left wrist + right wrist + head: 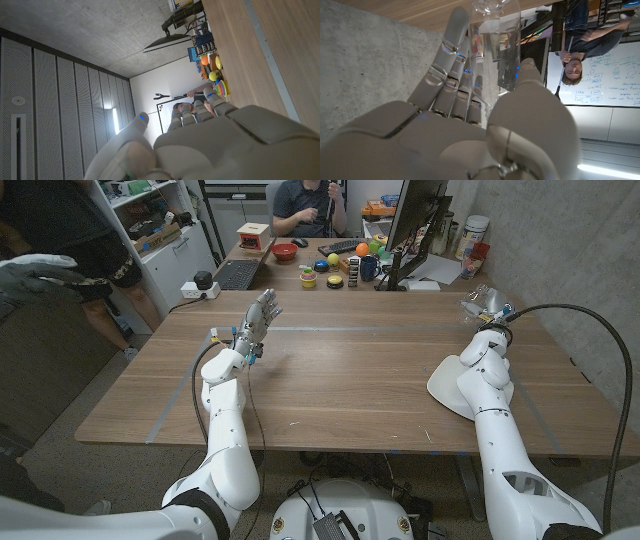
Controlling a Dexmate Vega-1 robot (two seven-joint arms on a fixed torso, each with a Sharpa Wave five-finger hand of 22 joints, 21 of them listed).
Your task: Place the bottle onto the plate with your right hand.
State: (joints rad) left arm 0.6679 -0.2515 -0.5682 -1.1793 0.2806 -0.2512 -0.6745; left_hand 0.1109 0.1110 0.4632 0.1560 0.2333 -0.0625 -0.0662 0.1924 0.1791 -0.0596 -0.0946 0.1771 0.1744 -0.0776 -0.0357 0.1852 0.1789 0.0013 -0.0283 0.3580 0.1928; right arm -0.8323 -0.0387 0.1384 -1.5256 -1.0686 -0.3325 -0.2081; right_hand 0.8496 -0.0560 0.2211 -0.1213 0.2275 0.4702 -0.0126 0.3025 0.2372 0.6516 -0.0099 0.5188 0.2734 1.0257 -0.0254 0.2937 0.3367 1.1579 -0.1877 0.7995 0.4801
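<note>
head view shows us our right hand (488,314) closed around the clear bottle (478,302) at the table's far right, left hand (258,320) spread and empty, so we judge the carry comes next, back to the white plate (443,385).

right hand (470,120) gripping clear bottle (502,45), person (580,45) behind

The table (340,380) is brown wood grain, crossed by pale tape lines. The plate (445,383) is white. The bottle (501,47) is clear.
</note>
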